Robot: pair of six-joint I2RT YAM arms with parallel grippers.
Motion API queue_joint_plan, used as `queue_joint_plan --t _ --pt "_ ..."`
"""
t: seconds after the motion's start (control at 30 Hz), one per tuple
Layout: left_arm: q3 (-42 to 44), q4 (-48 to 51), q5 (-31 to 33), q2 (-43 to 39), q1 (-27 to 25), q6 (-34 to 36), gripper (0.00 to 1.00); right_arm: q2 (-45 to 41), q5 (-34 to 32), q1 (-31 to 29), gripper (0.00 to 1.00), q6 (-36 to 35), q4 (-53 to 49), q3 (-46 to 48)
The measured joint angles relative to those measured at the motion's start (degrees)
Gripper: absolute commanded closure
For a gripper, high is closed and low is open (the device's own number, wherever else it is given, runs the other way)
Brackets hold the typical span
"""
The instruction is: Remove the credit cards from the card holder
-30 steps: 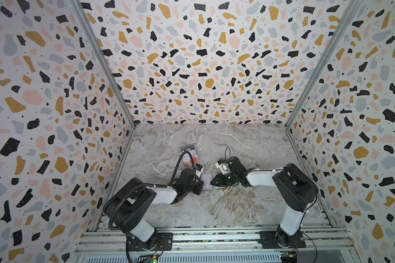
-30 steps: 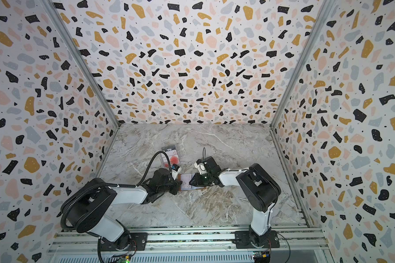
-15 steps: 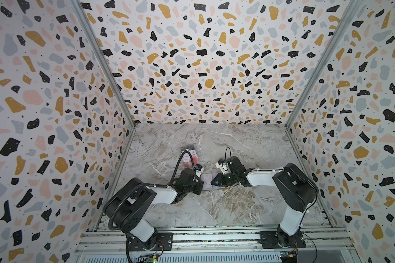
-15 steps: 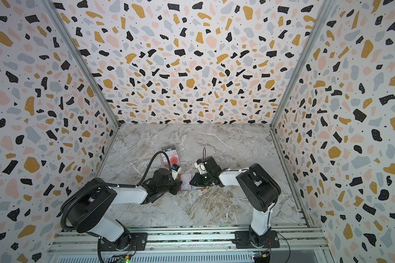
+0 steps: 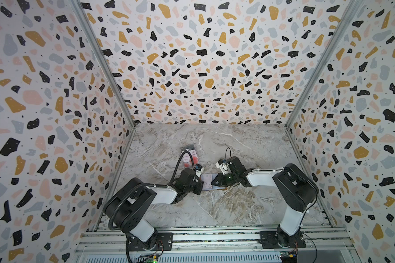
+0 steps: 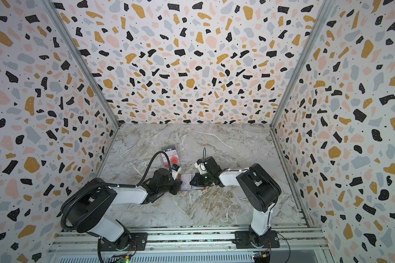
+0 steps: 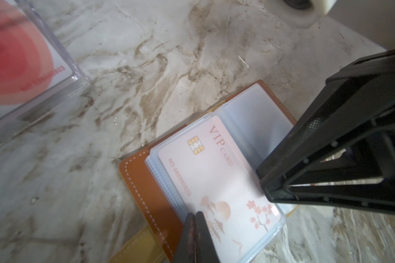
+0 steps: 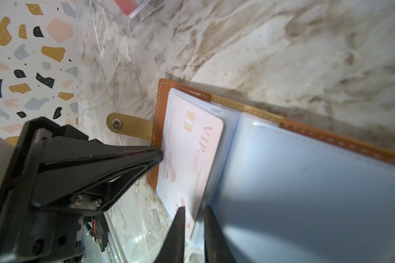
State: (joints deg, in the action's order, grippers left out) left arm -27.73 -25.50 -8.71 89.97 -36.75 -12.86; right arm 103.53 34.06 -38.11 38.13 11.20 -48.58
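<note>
1. In both top views the card holder lies open on the marble table, a little toward 6 o'clock from its middle and between the two claws. These views are too small to show what is inside it.
2. The left wrist view shows a pink card lettered VIP in the topmost clear sleeve.
3. The left claw reaches in from the holder's 9 o'clock. Its fingers are pressed together, tips down on the sleeve's outer edge. In the right wrist view its fingertips touch the pink card's long side.
4. The right claw reaches in from 3 o'clock. Only its own wrist view shows the jaws: a narrow gap with the sleeved card's end in it. Whether they pinch it cannot be told.
5. The right wrist view shows the whole snap strap lying flat beside the left claw.
6. A clear case sits apart at the holder's 11 o'clock. It shows a red-circle card and a grey card lettered Vip.
</note>
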Motion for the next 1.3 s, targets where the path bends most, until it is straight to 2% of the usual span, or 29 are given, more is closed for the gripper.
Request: queue_joint_plan --t 0.2,0.43,0.87,1.1,1.3 --pt "0.0 0.0 0.0 0.0 0.0 0.0 0.93 0.0 0.5 0.0 0.81 0.3 0.5 0.3" --pt "0.0 -0.1 0.0 0.1 0.0 0.0 0.93 -0.5 1.2 -0.1 0.67 -0.8 0.9 0.3" --pt "0.0 -0.3 0.0 0.3 0.0 0.0 0.93 -4.4 1.3 0.3 0.66 -0.7 2.4 1.0" --pt "0.0 -0.4 0.0 0.3 0.0 -0.3 0.93 -3.7 1.6 0.6 0.66 3.9 7.5 4.7" --pt "0.0 -0.4 0.0 0.3 0.0 -1.0 0.93 -3.7 1.7 0.7 0.69 12.1 17.4 12.3"
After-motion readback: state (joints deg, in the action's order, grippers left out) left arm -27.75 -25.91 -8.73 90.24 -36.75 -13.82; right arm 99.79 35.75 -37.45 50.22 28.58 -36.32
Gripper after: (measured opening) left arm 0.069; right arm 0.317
